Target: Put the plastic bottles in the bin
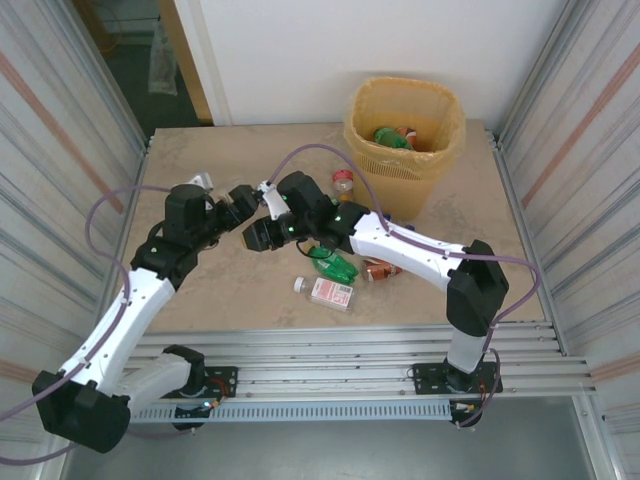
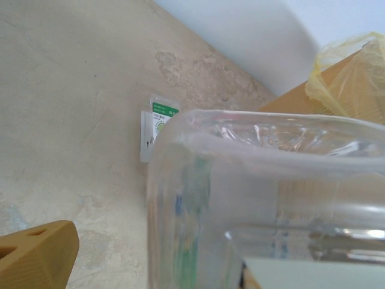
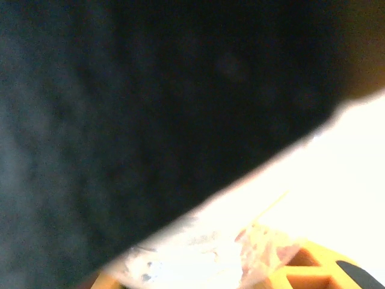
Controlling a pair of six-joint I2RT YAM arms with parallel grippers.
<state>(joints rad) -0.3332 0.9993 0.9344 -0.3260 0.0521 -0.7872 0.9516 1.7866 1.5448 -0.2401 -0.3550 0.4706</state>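
At mid bench (image 1: pixel 215 160), both arms meet on a clear bottle (image 2: pixel 258 192). L gripper (image 1: pixel 250 200) is spread; its finger (image 2: pixel 36 256) is clear of the bottle wall. R gripper (image 1: pixel 278 203) looks clamped on the crinkled clear plastic, tho its wrist view is v. blurred. Bin (image 1: pixel 405 175) sits at the far right corner w/ bottles inside. Green bottle (image 1: pixel 335 265) & pink-white bottle (image 1: pixel 331 292) lie nr the near edge.

Beige stone-look table (image 1: pixel 240 295) between corrugated metal side walls (image 1: pixel 60 120), white back wall (image 1: pixel 300 50), aluminium rails (image 1: pixel 330 350) at near edge
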